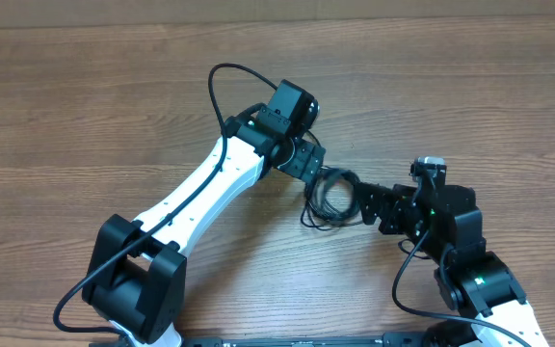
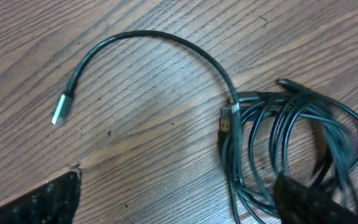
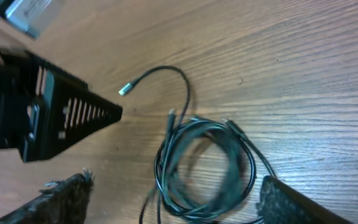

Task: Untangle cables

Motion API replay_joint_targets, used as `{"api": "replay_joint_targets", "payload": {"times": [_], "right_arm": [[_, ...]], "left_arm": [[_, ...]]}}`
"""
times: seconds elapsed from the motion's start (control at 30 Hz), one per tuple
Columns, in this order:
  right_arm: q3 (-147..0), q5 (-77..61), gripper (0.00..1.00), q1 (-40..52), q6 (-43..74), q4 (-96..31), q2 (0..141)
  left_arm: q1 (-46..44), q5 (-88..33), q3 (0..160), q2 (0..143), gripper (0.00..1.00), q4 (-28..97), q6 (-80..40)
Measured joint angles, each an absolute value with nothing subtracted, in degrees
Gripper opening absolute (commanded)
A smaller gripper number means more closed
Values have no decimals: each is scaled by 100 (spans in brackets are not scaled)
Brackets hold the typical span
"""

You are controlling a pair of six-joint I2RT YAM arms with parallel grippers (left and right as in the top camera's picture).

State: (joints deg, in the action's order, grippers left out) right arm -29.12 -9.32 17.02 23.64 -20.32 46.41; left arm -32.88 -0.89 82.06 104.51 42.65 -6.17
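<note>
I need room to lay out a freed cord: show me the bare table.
The table is bare across its far side, beyond the left claw, and toward its near edge, in front of the cables. Crowded: the cables lie coiled between the left claw and the right claw.

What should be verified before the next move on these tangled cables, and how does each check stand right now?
1. Left gripper jaws apart, holding nothing: ok.
2. Right gripper jaws apart, straddling the cable bundle: ok.
3. Bundle separated into single cords: not ok, all looped in one coil.
4. A loose end to start from: ok, the silver-tipped end lies away from the coil on the table.
5. Left gripper's fingers clear of the coil: cannot tell, one overlaps the loops in its wrist view.
</note>
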Motion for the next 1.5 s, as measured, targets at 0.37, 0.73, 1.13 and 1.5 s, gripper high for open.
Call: {"api": "replay_joint_targets", "payload": {"times": [0.37, 0.73, 1.13, 1.5], "right_arm": [[-2912, -489, 77, 1702, 2104, -2110, 5986], [-2912, -379, 73, 1702, 2029, -1424, 7590], [-2912, -360, 55, 1702, 1743, -926, 7743], [-2912, -360, 47, 1702, 1640, -884, 7743]], "left_arm": [[-3288, -91, 8206, 10451, 100, 4272, -609], [-3288, -106, 8206, 10449, 100, 4276, -609], [-3288, -106, 8206, 10449, 100, 4281, -609], [-3288, -106, 8206, 10449, 100, 4281, -609]]}}
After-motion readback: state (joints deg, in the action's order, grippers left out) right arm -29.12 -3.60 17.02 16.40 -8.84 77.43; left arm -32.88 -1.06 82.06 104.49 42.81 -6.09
